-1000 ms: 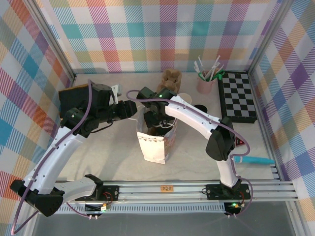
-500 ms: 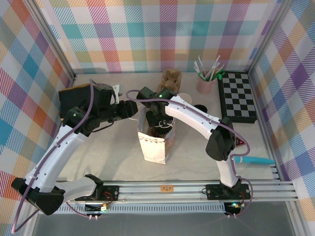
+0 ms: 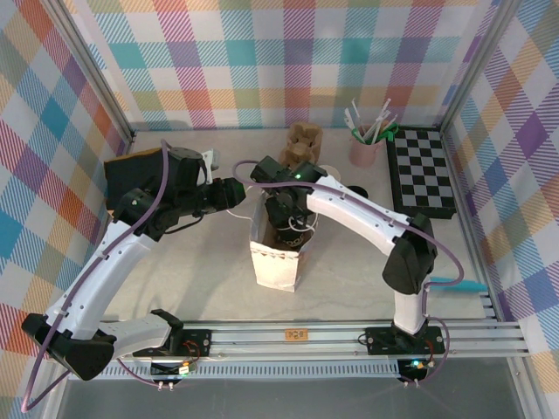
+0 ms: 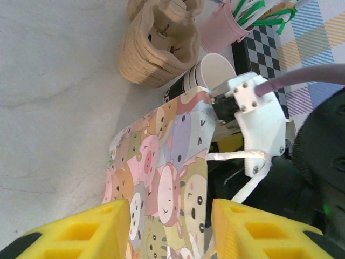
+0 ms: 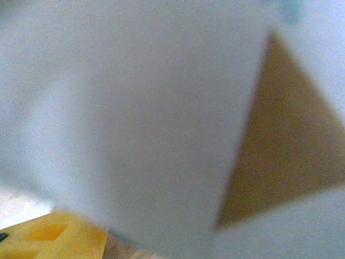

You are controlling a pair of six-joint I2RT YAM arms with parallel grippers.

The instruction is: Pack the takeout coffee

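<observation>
paper bag (image 3: 275, 266) stands open at centre of the top view, w/ the right gripper (image 3: 291, 220) down inside its mouth. low in that mouth is a dark-brown shape i take for the takeout coffee (image 3: 293, 237), so prob. in the bag, tho i can't split it cleanly from the gripper. right wrist view is a blur of white wall and a brown wedge, w/ one yellow finger (image 5: 48, 232) at lower left. can't tell if those fingers are apart or clamped on the cup. left gripper (image 3: 236, 193) sits at the bag's upper-left rim. in its own view the yellow fingers (image 4: 81, 232) stand apart w/ the cartoon-print wall between them, but whether they pinch it i can't tell

what worries me: the white handle (image 4: 237, 156) looks draped over the right arm's wrist bracket (image 4: 256, 121), centre-right of the left wrist view. if that arm lifts out, the handle could snag & haul the bag up or tip it, coffee incl. if the cup's let go tilted it may topple inside, lid pops, spill. stack of lidless cups (image 4: 213, 73) is just behind the bag, upper middle, easy to knock. & if the left side lets go early, the bag mouth may sag onto the arm
</observation>
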